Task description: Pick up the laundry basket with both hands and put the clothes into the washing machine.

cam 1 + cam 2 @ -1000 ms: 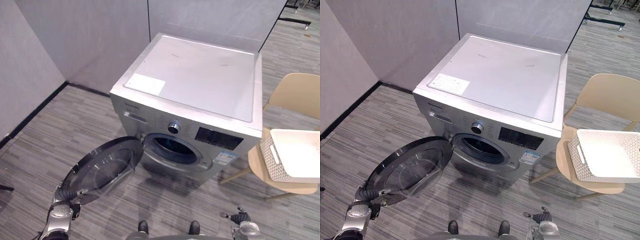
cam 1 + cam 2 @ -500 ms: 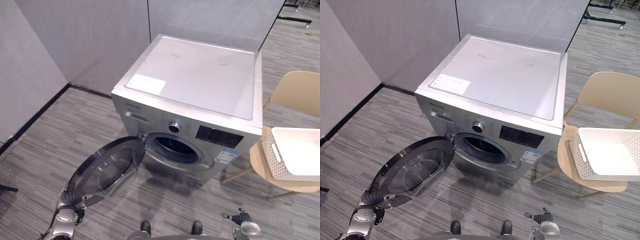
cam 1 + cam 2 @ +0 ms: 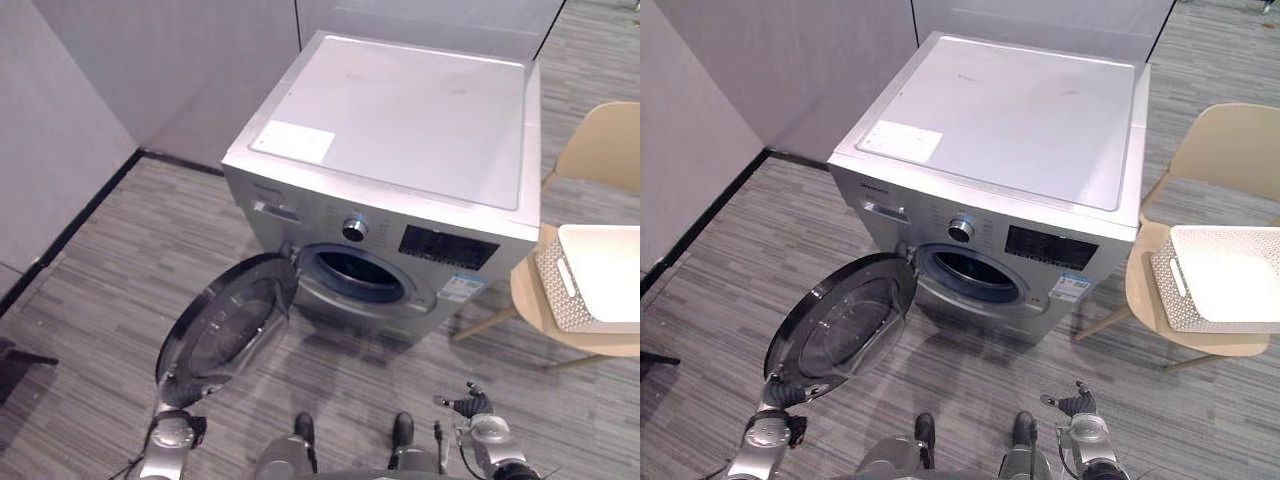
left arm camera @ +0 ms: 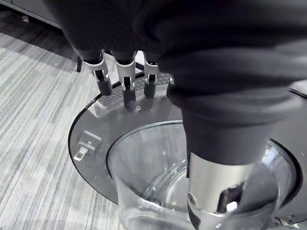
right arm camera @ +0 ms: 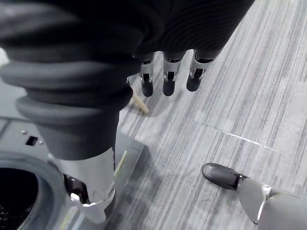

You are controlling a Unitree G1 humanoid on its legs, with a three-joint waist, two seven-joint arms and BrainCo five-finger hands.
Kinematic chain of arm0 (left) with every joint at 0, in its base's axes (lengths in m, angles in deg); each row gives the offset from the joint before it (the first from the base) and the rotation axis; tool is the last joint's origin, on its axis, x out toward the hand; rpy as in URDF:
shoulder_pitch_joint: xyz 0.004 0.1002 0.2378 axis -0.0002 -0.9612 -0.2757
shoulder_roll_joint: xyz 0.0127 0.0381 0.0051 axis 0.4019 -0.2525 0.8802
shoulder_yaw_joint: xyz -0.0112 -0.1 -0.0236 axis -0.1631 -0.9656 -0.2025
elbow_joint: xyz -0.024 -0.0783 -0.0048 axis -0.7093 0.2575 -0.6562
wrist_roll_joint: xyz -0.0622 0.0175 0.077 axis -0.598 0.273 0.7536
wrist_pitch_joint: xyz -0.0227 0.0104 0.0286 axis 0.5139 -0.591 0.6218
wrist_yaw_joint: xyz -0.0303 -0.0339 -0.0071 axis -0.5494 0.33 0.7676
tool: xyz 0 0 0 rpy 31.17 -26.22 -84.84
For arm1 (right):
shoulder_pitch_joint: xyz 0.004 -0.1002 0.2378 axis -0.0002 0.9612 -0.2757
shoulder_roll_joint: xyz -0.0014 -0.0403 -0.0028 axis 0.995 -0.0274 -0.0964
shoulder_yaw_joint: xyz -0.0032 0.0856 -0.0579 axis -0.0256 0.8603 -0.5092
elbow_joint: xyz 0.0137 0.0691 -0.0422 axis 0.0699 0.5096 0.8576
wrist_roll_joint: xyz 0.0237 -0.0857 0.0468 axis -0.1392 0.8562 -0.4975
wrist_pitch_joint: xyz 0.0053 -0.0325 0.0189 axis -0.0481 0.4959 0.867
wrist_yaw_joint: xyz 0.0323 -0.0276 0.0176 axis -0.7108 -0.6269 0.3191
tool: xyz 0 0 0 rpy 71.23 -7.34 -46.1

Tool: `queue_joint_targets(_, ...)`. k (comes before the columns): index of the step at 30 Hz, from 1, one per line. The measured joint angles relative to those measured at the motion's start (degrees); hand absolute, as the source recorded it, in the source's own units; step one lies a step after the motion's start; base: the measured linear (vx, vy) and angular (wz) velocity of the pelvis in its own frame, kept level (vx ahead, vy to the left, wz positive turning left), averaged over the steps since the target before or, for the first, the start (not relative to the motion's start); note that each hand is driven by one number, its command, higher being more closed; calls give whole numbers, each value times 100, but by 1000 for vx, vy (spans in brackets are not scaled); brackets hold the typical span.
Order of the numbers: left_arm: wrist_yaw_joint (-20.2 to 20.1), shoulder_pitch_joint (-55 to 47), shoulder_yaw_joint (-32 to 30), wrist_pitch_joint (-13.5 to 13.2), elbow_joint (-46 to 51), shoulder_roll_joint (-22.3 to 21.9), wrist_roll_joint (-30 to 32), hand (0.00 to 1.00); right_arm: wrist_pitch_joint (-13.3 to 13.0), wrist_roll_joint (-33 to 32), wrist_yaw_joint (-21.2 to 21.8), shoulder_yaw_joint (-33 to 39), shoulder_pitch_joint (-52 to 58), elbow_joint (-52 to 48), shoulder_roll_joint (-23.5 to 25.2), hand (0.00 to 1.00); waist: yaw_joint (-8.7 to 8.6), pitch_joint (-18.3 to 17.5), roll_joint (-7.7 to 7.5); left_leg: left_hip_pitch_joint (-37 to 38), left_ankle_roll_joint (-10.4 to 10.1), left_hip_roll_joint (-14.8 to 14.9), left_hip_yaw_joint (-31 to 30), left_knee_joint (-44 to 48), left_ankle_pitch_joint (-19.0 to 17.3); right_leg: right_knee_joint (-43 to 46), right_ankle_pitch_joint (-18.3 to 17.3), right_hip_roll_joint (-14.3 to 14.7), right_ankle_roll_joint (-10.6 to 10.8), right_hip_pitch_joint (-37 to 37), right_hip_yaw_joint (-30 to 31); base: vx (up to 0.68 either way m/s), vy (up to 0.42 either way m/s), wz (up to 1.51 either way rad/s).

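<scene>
The laundry basket (image 3: 1168, 298) is sitting on the seat of the chair (image 3: 1220, 150) beside the washing machine (image 3: 400, 150) — well apart from both hands. The left hand (image 4: 124, 88) is pointing straight fingers at the edge of the open door (image 3: 225, 325); the right hand (image 5: 165, 79) is hanging open.

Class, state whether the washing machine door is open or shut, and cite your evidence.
Open: the round door stands swung out from the washing machine front, leaving the dark drum opening exposed.

Silver fingers, dark tips — left hand (image 4: 127, 85), right hand (image 5: 169, 79) (black ribbed covers)
</scene>
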Motion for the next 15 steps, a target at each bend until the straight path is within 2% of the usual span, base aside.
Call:
queue_joint_targets(3, 38, -1, 295, 75, 28, -9, -258, 0, -8, 1, -36, 91, 93, -8, 2, 0, -7, 3, 49, 254, 23, -92, 26, -298, -21, 267, -160, -60, 79, -21, 25, -43, 55, 6)
queue_joint_targets(5, 112, -1, 526, 81, 279, -1, -325, 0, -6, 1, -101, 121, 196, -8, 15, 0, -78, 21, 38, 386, 22, -136, 42, -614, -20, 433, -312, -102, 139, -100, 51, -4, 48, 45)
queue_joint_targets(6, 67, 43, 758, 46, 515, 19, -439, 0, -2, -1, -132, 171, 227, -7, 48, 0, -212, 19, 78, 389, 9, -167, 32, -759, -11, 511, -354, -145, 141, -123, 35, 1, 76, 63)
queue_joint_targets(7, -145, 285, 1413, 17, 623, 31, -527, 0, 7, -3, -134, 179, 226, 9, 95, 0, -325, 25, 97, 354, -75, -170, 46, -757, 48, 536, -358, -173, 144, -119, 14, -3, 77, 47)
queue_joint_targets(8, -235, 480, 1771, 3, 623, -21, -546, 0, 6, -4, -134, 165, 206, 8, 132, 0, -360, 19, 94, 375, -107, -159, 63, -756, 74, 534, -358, -173, 144, -109, 39, -14, 54, 4)
queue_joint_targets(9, -355, 813, 2228, -38, 625, -162, -623, 0, 4, -14, -134, 126, 169, -7, 201, 0, -453, 5, 43, 405, -108, -152, 109, -757, 90, 524, -358, -174, 144, -97, 145, 3, 25, -32)
queue_joint_targets(10, -459, 1406, 2706, -193, 661, -472, -778, 0, -23, -78, -138, 14, 165, -106, 295, 0, -618, 27, -49, 447, -49, -146, 202, -758, 221, 481, -351, -156, 135, -26, 231, 13, 24, -35)
queue_joint_targets(12, -528, 1855, 2976, -321, 849, -775, -890, 0, -20, -121, -150, -2, 206, -186, 379, 0, -787, 53, -141, 518, 27, -133, 309, -759, 321, 438, -336, -123, 114, -3, 361, 37, 37, -52)
queue_joint_targets(13, -539, 2094, 3165, -419, 1242, -882, -919, 0, -21, -125, -188, 2, 305, -238, 424, 0, -873, 41, -187, 632, 14, -120, 453, -757, 339, 398, -311, -96, 81, 32, 507, 81, 35, -60)
queue_joint_targets(15, -544, 2178, 3249, -508, 1795, -846, -910, 0, -9, -129, -238, 56, 554, -229, 447, 0, -932, 40, -143, 820, 75, -98, 497, -756, 301, 390, -297, -70, 62, 183, 521, 162, 2, -32)
